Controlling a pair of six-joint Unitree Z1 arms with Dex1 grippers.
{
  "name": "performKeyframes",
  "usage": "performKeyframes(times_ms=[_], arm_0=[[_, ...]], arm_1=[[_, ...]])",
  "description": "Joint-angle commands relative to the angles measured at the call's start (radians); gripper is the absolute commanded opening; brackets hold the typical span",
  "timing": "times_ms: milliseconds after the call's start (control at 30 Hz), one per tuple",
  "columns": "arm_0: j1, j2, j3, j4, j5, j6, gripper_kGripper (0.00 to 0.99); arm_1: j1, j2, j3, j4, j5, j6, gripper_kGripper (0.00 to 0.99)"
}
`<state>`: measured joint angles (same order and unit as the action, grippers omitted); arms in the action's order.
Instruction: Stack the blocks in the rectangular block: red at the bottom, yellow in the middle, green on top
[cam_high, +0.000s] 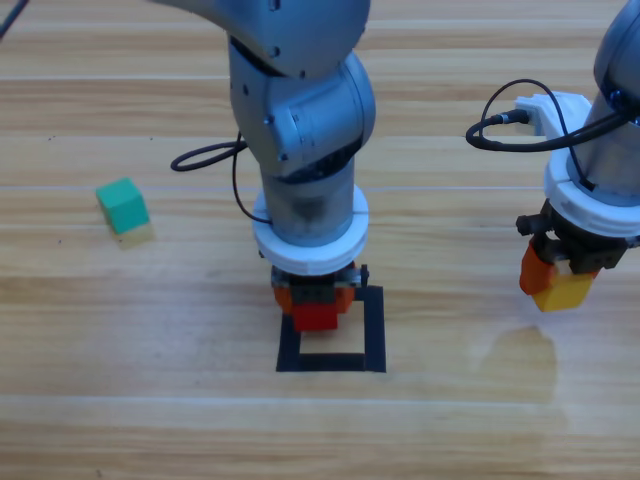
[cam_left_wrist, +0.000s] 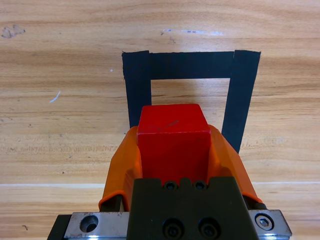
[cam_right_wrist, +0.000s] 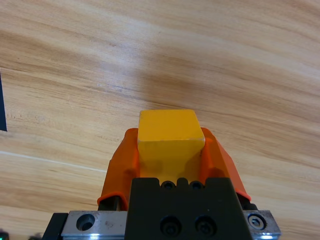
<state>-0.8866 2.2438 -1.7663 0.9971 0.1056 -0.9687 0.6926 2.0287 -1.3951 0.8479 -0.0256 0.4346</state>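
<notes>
The left gripper (cam_high: 315, 305) is standing over the tape outline (cam_high: 375, 330), its jaws clamped on the red cube (cam_high: 315, 317); in the high view the cube is sitting at the outline's 11 o'clock corner, over the far edge of the tape rather than its centre. The left wrist view is showing the same red cube (cam_left_wrist: 173, 142) held between the orange jaws, with the hollow of the outline (cam_left_wrist: 240, 100) lying just beyond it; whether the cube is touching the table cannot be told.

The right gripper (cam_high: 560, 280) is waiting at 3 o'clock from the outline, well apart from it, its jaws closed on the yellow cube (cam_high: 565, 292); the right wrist view is confirming the grip on the yellow cube (cam_right_wrist: 169, 137) above bare wood.

The green cube (cam_high: 123, 205) is lying loose on the table (cam_high: 450, 420) at 10 o'clock from the outline, well apart, untouched by either gripper.

Progress, as judged: no cube is yet released inside the outline; red is being placed first, yellow is in hand for second, green is left to fetch; the stack is not yet begun.
</notes>
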Motion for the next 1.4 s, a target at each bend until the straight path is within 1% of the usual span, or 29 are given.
performKeyframes(times_ms=[33,333,1000,1200,1267,1333,1400], arm_0=[[-0.041,0.048,0.007,-0.002,-0.009,-0.001,0.04],[-0.058,0.085,-0.013,-0.006,-0.006,-0.007,0.041],[-0.057,0.143,-0.064,-0.006,-0.003,-0.004,0.041],[-0.055,0.145,-0.059,-0.006,-0.001,-0.004,0.057],[-0.052,0.143,-0.056,-0.006,0.0,-0.001,0.1],[-0.052,0.14,-0.056,-0.006,0.0,-0.001,0.215],[-0.052,0.132,-0.051,-0.006,0.0,-0.004,0.368]], arm_1=[[0.024,-0.058,0.014,-0.015,0.003,0.019,0.36],[0.024,-0.058,0.018,-0.016,0.003,0.019,0.362],[0.024,-0.071,0.018,-0.021,0.003,0.015,0.362],[0.024,-0.071,0.021,-0.026,0.003,0.015,0.362],[0.024,-0.071,0.021,-0.026,0.003,0.013,0.362],[0.024,-0.07,0.021,-0.026,0.003,0.015,0.362],[0.024,-0.068,0.021,-0.026,0.003,0.015,0.362]])
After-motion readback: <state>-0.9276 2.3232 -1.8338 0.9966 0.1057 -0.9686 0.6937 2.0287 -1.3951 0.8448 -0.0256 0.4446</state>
